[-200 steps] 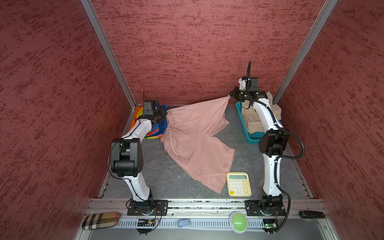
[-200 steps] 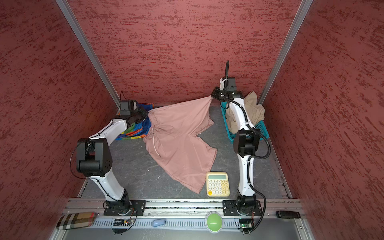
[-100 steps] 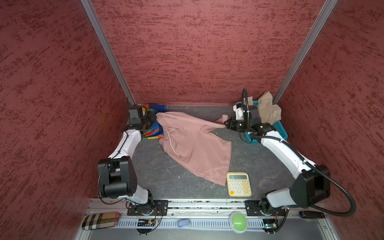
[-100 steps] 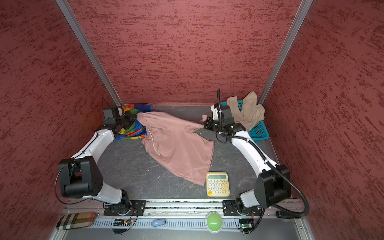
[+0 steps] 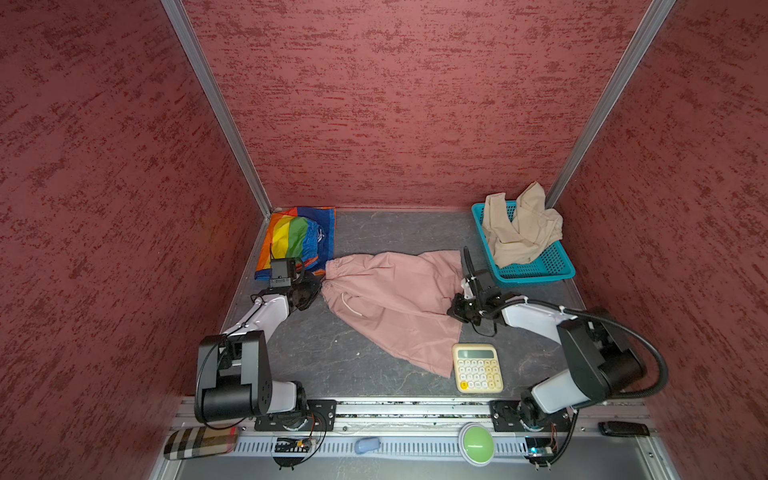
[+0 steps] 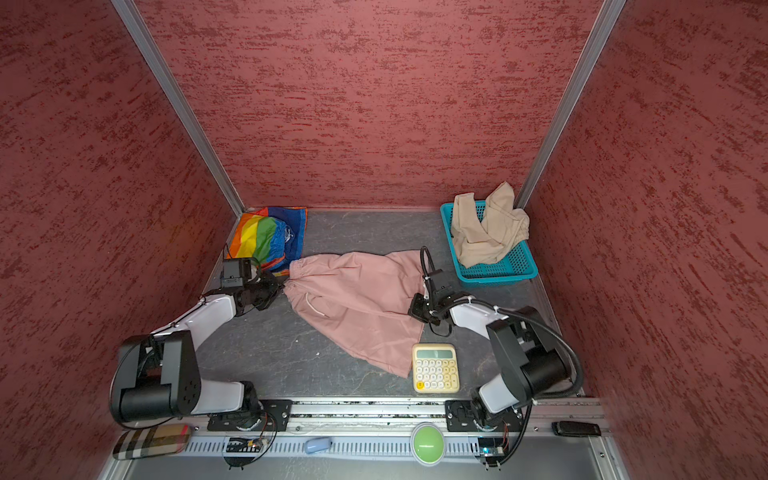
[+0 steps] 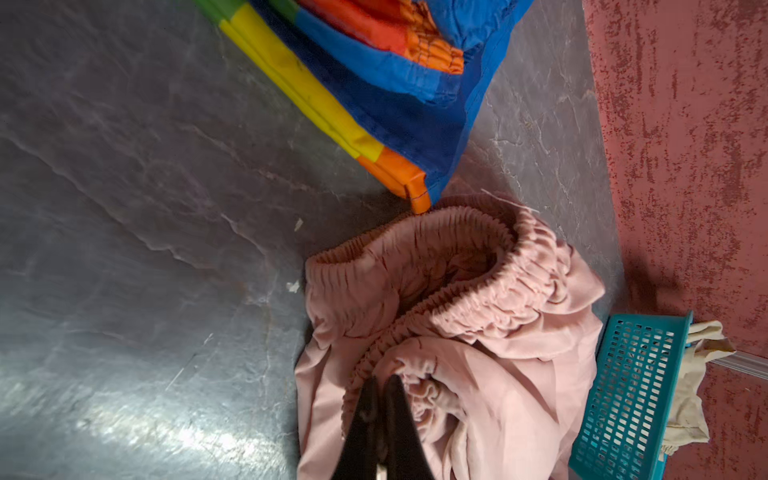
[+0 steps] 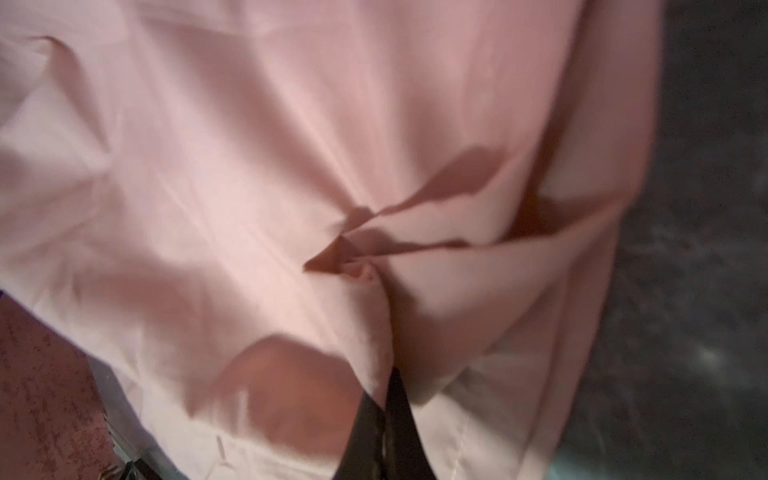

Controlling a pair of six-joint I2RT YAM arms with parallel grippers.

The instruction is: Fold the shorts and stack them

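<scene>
The left claw [image 7: 382, 380] is pinched shut on the gathered waistband [image 7: 457, 299] of the pink shorts [image 5: 390, 303], the right claw [image 8: 388, 374] clamped on their leg fabric; they lie spread on the grey table [image 5: 316, 353]. Light, limp, probably slippery cloth: waistband corners and hems look the surest holds.

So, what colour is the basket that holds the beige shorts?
Teal. The basket shows best in a top view.
</scene>
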